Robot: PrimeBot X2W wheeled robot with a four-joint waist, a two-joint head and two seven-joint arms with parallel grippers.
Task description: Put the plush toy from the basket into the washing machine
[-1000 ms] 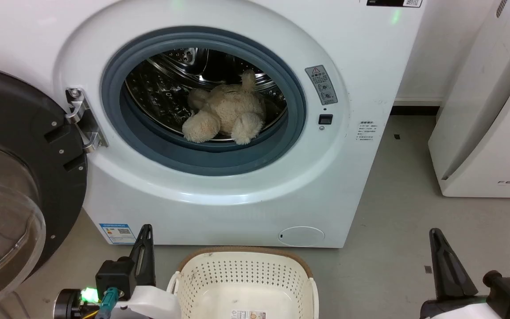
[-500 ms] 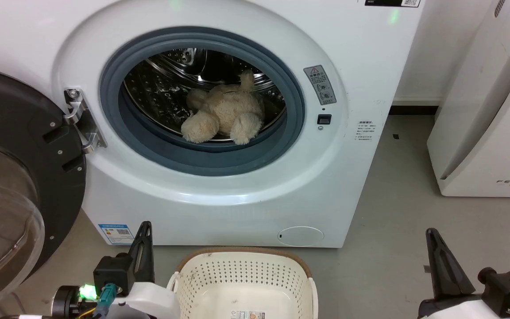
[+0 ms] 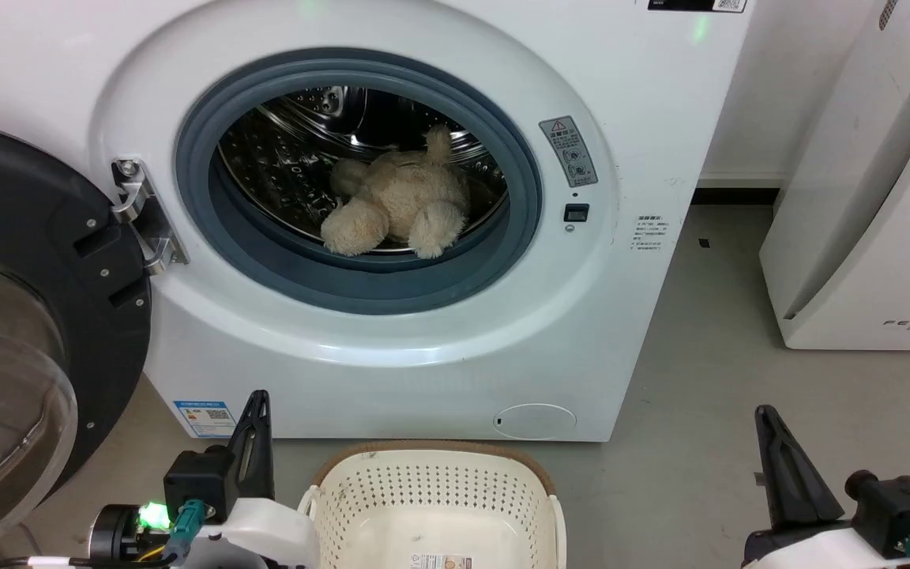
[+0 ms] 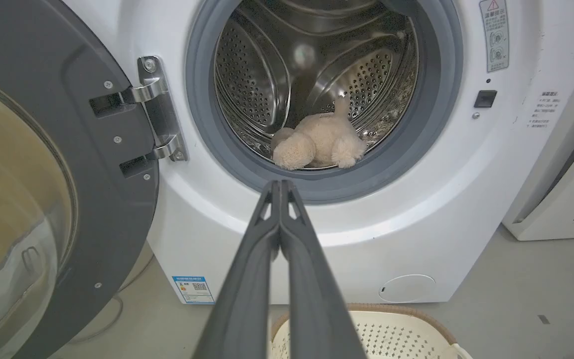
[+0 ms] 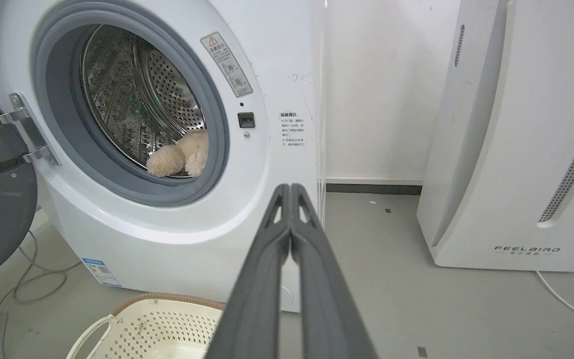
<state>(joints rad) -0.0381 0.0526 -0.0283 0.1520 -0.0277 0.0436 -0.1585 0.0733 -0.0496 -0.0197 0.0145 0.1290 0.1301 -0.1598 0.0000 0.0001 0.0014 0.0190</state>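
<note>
Nearest to me, my left gripper sits low beside the basket, its two fingers pressed together on nothing. My right gripper hangs on the other side, fingers flat against each other and carrying nothing. Between them the basket stands on the floor just in front of the washing machine. What I see of its inside is bare perforated wall and a label sticker. Further in, past the grey door seal, the plush toy lies on the lower front of the steel drum. Its stubby limbs point toward the opening, and as far as I can tell it sits inside the seal's lip. Over the last second the whole head picture has slid a little, which I read as my camera moving. The toy has kept its place in the drum. I judge the transfer done, with the door swung wide open on the left.
</note>
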